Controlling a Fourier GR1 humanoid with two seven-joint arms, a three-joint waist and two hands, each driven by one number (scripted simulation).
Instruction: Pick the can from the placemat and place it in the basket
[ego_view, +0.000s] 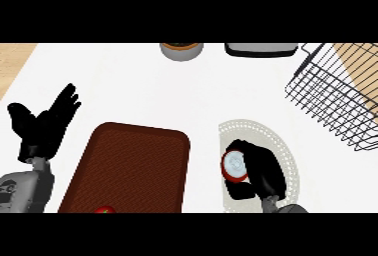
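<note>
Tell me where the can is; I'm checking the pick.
In the head view the can sits lower right on the pale placemat, with the right hand curled round it.

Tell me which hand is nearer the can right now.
The right hand: its fingers curl round the can on the placemat. The left hand rests open far off at the view's left edge, beyond the brown tray.

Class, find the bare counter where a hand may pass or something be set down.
Free: the white counter between brown tray, placemat and wire basket. Crowded: the placemat, where the right hand curls round the can.
</note>
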